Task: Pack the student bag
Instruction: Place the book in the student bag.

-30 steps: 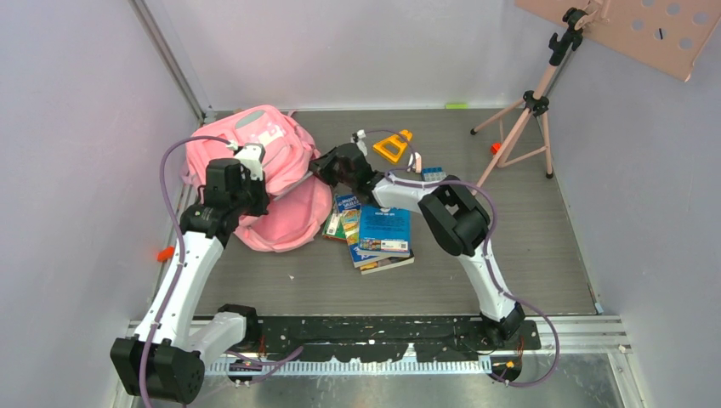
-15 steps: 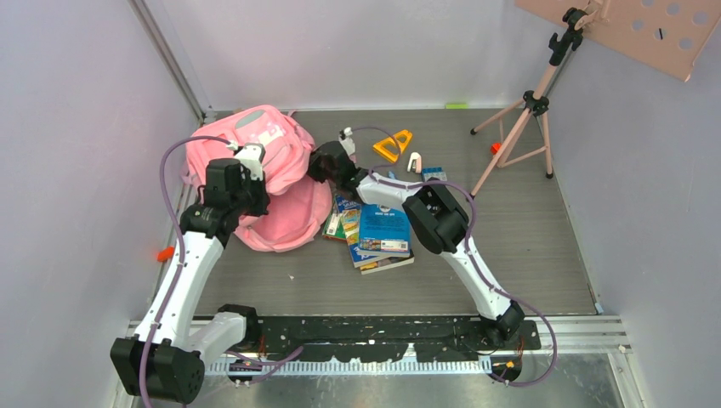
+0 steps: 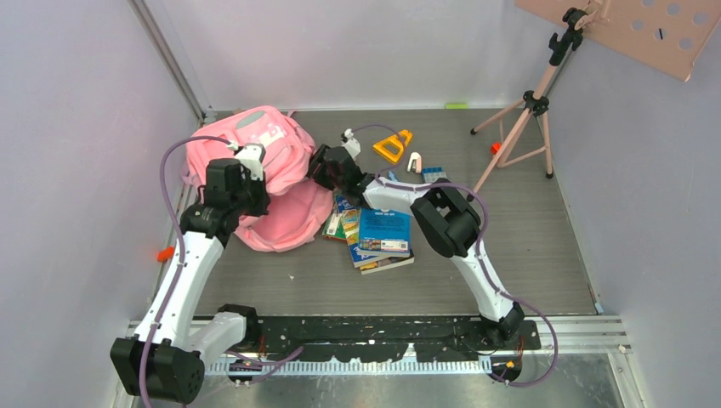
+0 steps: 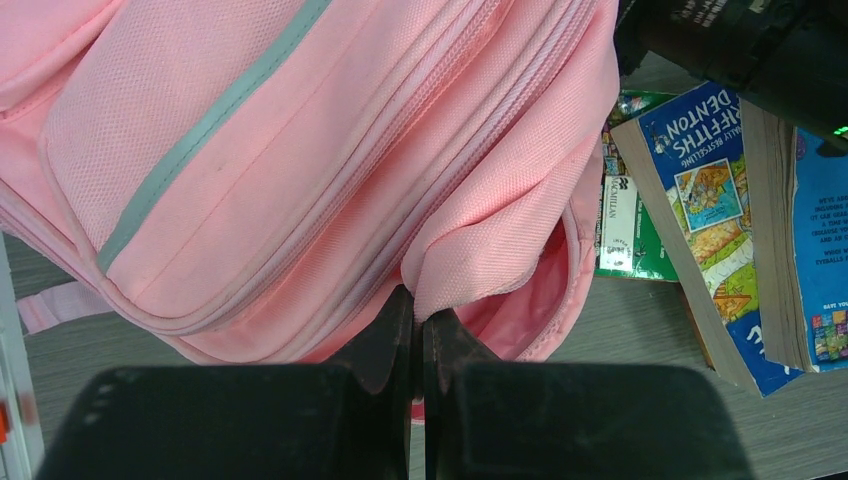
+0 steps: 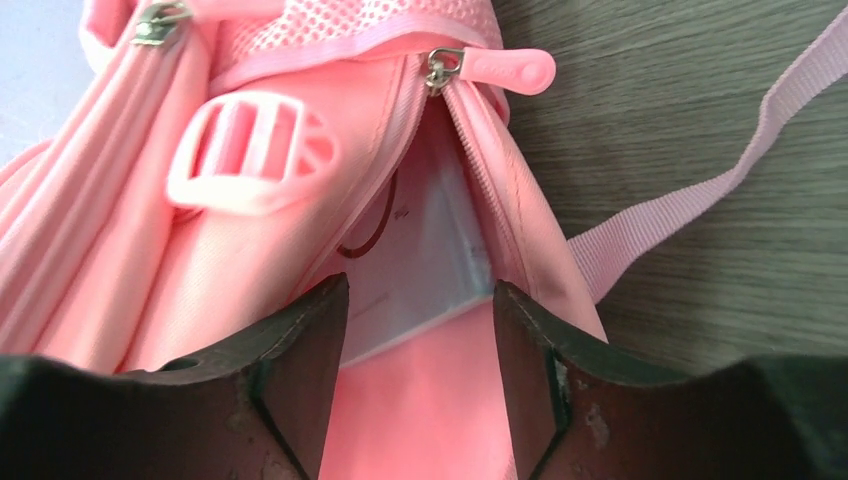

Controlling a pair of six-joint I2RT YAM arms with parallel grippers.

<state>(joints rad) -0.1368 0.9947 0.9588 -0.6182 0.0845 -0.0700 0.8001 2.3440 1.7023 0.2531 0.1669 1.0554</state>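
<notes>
Top view: student bag (image 3: 285, 157) lies upper left of centre, books (image 3: 383, 234) just right of it.
Left wrist: left gripper (image 4: 418, 322) pinched tight on the bag's fabric edge.
Right wrist: right gripper (image 5: 420, 300) spread apart at the unzipped mouth (white sheet (image 5: 430, 250) inside).

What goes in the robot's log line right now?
left end effector: shut on pink backpack flap | right end effector: open at its unzipped opening | books: beside it

"DENTON" on book cover (image 4: 703, 185), also "BESTSELLING"
</notes>
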